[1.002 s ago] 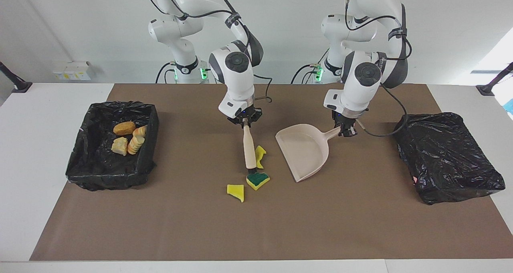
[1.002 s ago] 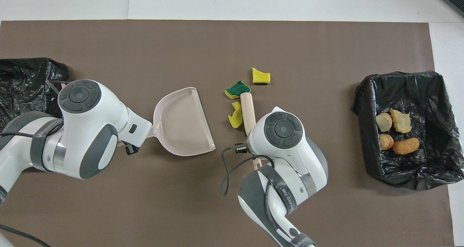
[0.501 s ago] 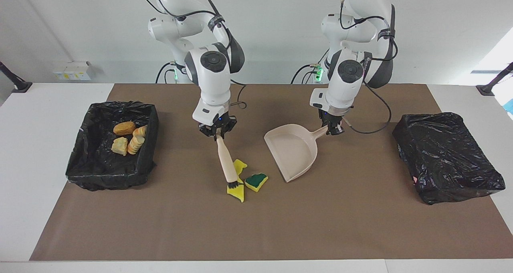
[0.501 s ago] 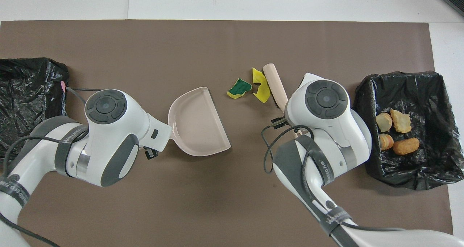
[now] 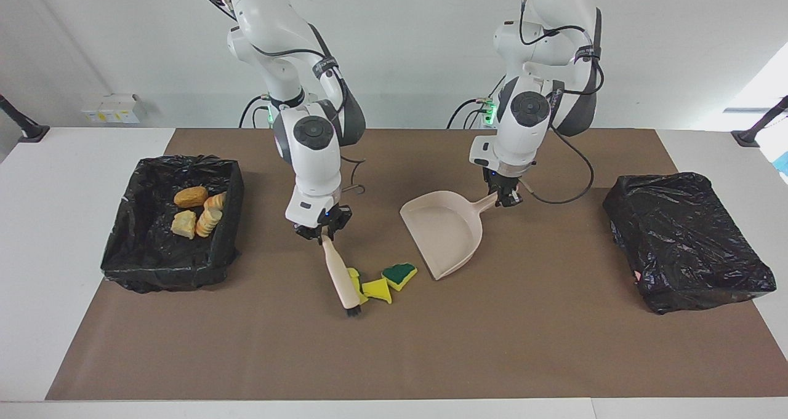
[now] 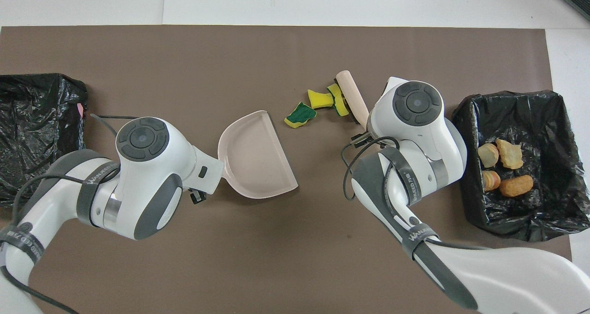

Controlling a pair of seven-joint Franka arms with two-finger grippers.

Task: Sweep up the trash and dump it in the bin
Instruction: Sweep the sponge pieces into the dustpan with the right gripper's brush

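Nearest the robots, the left gripper (image 5: 506,199) is clamped on the handle of the beige plastic dustpan (image 5: 444,232), whose open mouth faces the sponge scraps. The right gripper (image 5: 322,231) pinches the handle of the beige hand brush (image 5: 340,275) with dark bristles, which slants down to the brown mat (image 5: 523,333). Farther out, two yellow sponge pieces (image 5: 375,290) lie against the brush head, and a green-faced sponge piece (image 5: 399,275) lies just beside them, near the dustpan's mouth. At the right arm's end, four tan-orange bread-like chunks (image 5: 196,211) sit in the black-lined bin (image 5: 154,265). A second black-bagged bin (image 5: 686,240) stands at the left arm's end.
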